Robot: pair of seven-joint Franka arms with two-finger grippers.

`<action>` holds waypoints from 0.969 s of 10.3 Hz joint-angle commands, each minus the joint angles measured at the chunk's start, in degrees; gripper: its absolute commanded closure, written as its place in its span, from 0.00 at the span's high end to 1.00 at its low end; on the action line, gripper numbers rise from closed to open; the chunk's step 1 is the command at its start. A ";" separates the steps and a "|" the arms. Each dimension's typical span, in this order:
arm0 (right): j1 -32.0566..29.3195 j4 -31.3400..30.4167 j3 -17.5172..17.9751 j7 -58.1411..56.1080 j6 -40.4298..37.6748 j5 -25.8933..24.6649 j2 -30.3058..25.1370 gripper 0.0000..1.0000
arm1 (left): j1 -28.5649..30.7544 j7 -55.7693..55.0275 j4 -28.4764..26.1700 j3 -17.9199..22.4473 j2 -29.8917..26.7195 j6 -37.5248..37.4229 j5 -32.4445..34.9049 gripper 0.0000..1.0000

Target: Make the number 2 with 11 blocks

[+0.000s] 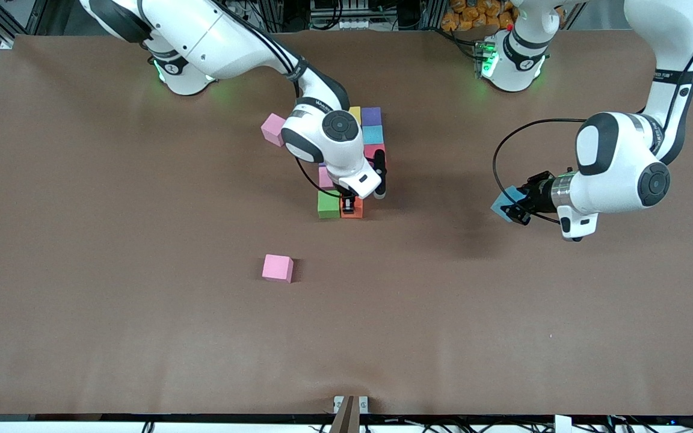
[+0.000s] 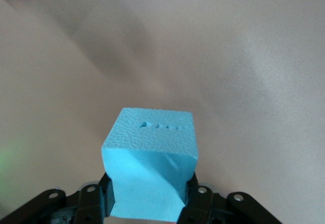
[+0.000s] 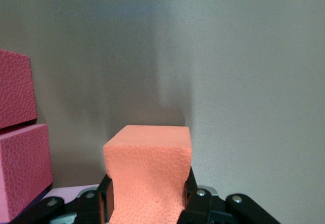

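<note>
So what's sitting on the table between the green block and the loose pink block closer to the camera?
Nothing: in the front view, only bare brown table separates the green block from the loose pink block.

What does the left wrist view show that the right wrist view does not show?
Only the left wrist view shows the light blue cube, squeezed in the left gripper above bare table. Only the right wrist view shows the orange cube pinched in the right gripper, with two pink-red cubes beside it. Both show a gripper shut on one foam cube and brown table.
</note>
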 commanded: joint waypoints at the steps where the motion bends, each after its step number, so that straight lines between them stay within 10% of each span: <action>1: -1.32 -2.09 1.04 -0.54 0.17 -0.61 -1.47 0.45 | -0.05 -1.45 1.05 -0.14 0.54 -0.68 -1.33 0.29; 5: -1.32 -2.09 1.04 -0.02 0.61 -0.52 -1.30 0.65 | -0.84 -5.22 1.66 -0.41 0.71 -0.60 -1.24 0.29; 10: -1.32 -4.02 0.95 -0.02 3.50 -0.52 -1.38 0.67 | -2.43 -9.62 1.66 -0.41 0.71 -0.42 -1.24 0.29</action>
